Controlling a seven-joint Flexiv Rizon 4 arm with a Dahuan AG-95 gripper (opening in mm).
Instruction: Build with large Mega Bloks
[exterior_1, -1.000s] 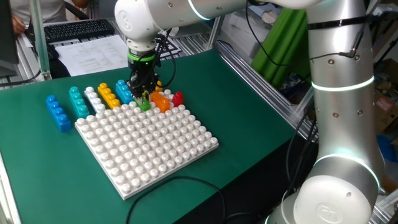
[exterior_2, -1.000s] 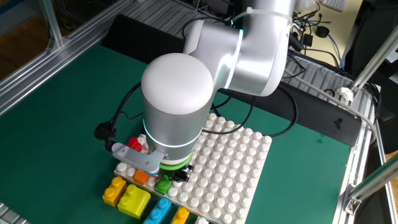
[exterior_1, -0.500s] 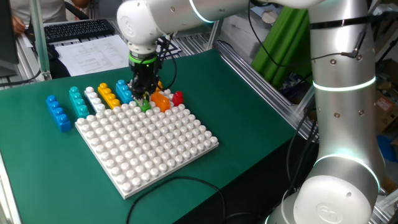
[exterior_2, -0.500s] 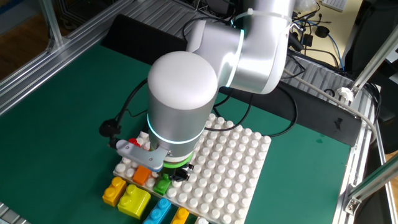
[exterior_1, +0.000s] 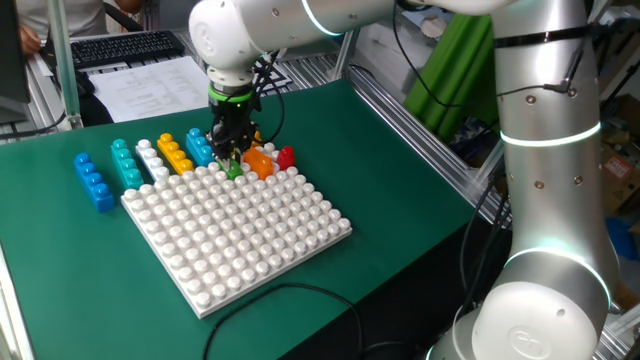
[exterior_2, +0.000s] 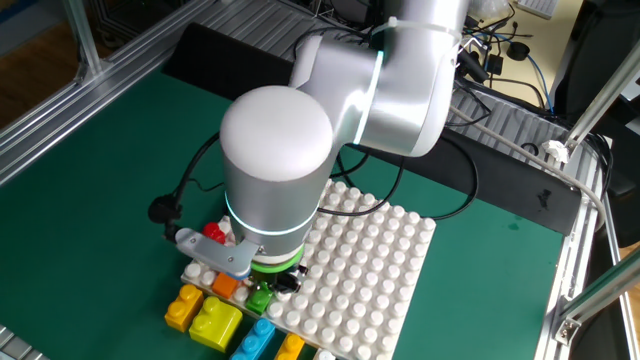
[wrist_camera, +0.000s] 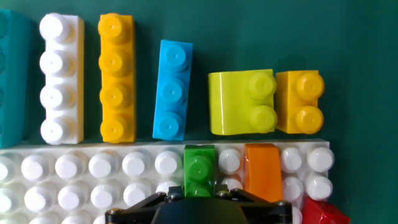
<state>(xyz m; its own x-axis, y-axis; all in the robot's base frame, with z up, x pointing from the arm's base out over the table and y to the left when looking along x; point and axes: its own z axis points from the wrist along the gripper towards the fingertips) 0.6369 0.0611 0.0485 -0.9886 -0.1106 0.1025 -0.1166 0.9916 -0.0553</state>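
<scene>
**Green brick seated at the plate's edge**

Jaws narrowed, I pinch the small green brick (wrist_camera: 199, 169) from above, pressing it onto the white studded baseplate (exterior_1: 240, 235) in its edge row, one stud from the orange brick (wrist_camera: 262, 171). My gripper (exterior_1: 230, 152) points straight down. Beyond the edge lie blue (wrist_camera: 171, 90), yellow-green (wrist_camera: 241, 102), yellow (wrist_camera: 116, 78) and white (wrist_camera: 60, 78) bricks. Placement looks nearly done; next I should release, lift clear, then fetch another.

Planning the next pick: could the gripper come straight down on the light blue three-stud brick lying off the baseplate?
Probably yes. The light blue brick lies flat on the mat with open gaps to the orange brick and the yellow-green block, and nothing on top. The gripper hovers nearby.
</scene>
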